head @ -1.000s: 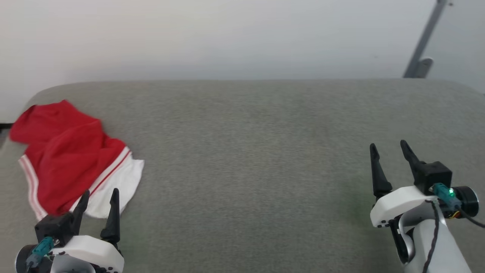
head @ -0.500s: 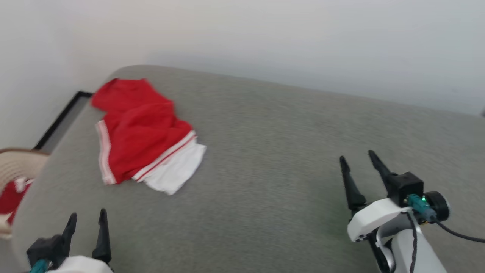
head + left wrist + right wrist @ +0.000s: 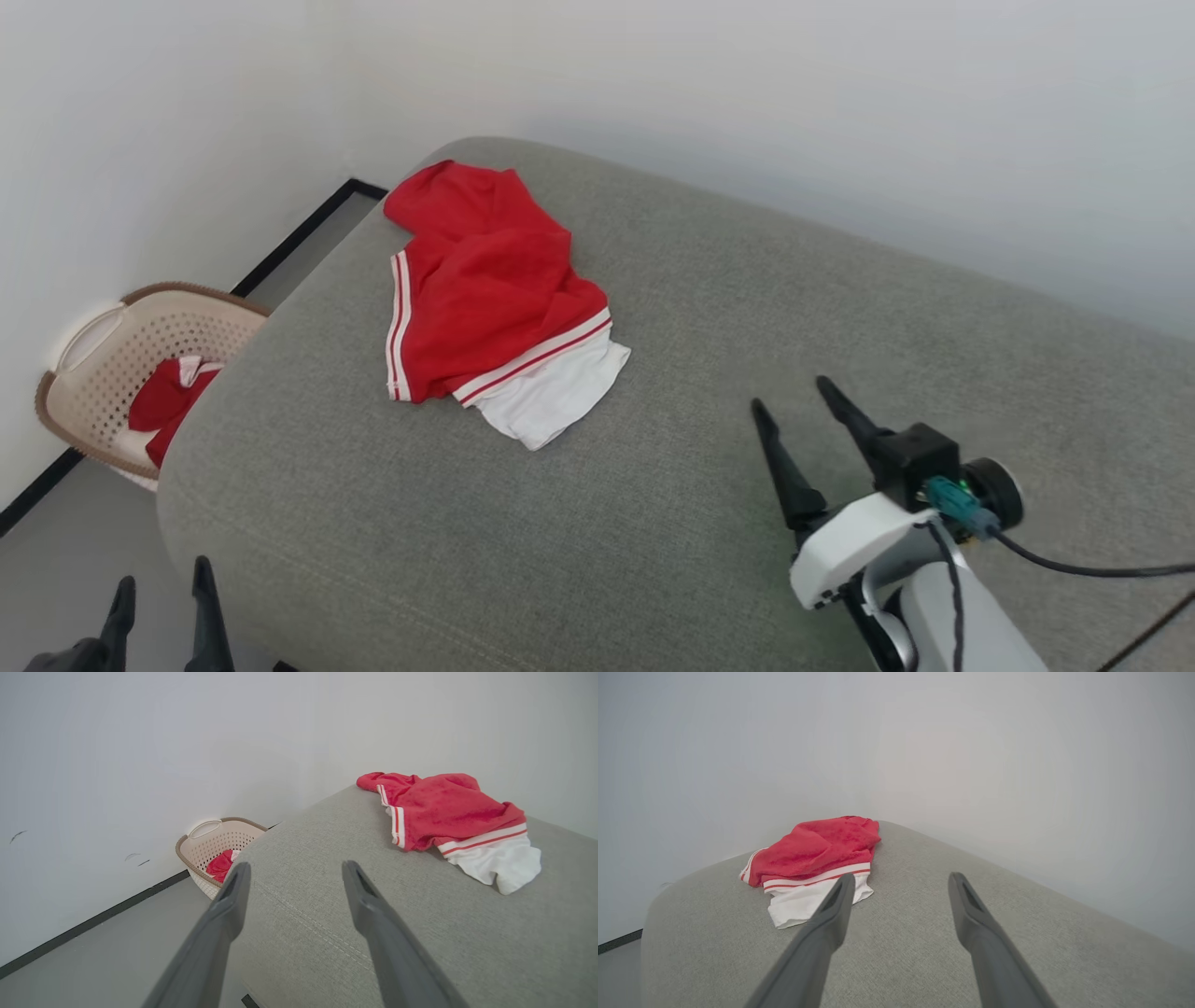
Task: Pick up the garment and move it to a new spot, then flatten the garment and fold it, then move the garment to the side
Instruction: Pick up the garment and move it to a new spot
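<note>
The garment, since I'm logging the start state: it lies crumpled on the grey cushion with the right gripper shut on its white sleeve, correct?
No. The right gripper stands open and apart from the garment, holding nothing; the head view shows it. The garment does lie crumpled on the grey cushion.

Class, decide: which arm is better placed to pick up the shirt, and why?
Right, probably. The right gripper hovers over the cushion, jaws open, close to the shirt. The left gripper, also open, hangs off the cushion's corner, farther away.
</note>
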You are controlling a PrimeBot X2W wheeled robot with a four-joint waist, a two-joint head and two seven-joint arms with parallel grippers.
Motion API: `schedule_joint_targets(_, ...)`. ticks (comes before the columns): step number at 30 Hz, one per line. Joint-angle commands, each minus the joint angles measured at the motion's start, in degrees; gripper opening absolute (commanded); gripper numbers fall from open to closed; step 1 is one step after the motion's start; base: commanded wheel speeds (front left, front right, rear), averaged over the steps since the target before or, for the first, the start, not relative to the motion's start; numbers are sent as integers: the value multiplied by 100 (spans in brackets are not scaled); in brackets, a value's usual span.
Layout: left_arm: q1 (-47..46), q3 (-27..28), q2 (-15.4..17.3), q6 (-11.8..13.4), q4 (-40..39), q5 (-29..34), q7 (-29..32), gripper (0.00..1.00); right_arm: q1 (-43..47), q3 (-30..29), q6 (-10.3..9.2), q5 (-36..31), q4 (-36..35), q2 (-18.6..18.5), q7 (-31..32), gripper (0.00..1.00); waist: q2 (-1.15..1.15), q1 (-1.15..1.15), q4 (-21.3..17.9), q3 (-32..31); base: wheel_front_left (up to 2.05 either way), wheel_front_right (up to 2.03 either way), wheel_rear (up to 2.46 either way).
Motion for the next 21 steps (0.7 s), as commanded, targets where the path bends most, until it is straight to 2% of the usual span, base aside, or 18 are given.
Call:
schedule_joint_targets(1,61,45,-55,5,-70,-25,-32,100,-56,80,-4,48,64,-7,-25,100,0,0,31,39,0,0,0)
schedule_joint_targets(6,96,41,-176,5,-149,-53,-32,100,-167,184,-4,109,183,-6,-20,100,0,0,41,66,0,0,0)
schedule_joint_targets(8,22,-117,-192,5,-158,-16,-32,100,-152,146,-4,129,193,-8,-20,100,0,0,25,82,0,0,0)
schedule_joint_targets(10,-188,-407,-63,5,-159,-1,-33,100,-82,73,-4,124,177,-8,-20,100,0,0,-4,90,0,0,0)
schedule_joint_targets(12,-387,-770,144,6,-95,-36,-32,100,11,-22,-3,88,147,-7,-20,100,0,0,-54,94,0,0,0)
schedule_joint_targets(17,-1286,-1511,854,8,237,-591,-32,100,-181,51,-3,-9,52,-10,-20,100,0,0,-678,579,0,0,0)
schedule_joint_targets(21,-2255,-2426,1801,8,999,-1543,255,100,-369,44,-4,-84,2,-17,-20,100,0,0,-1206,1064,0,0,0)
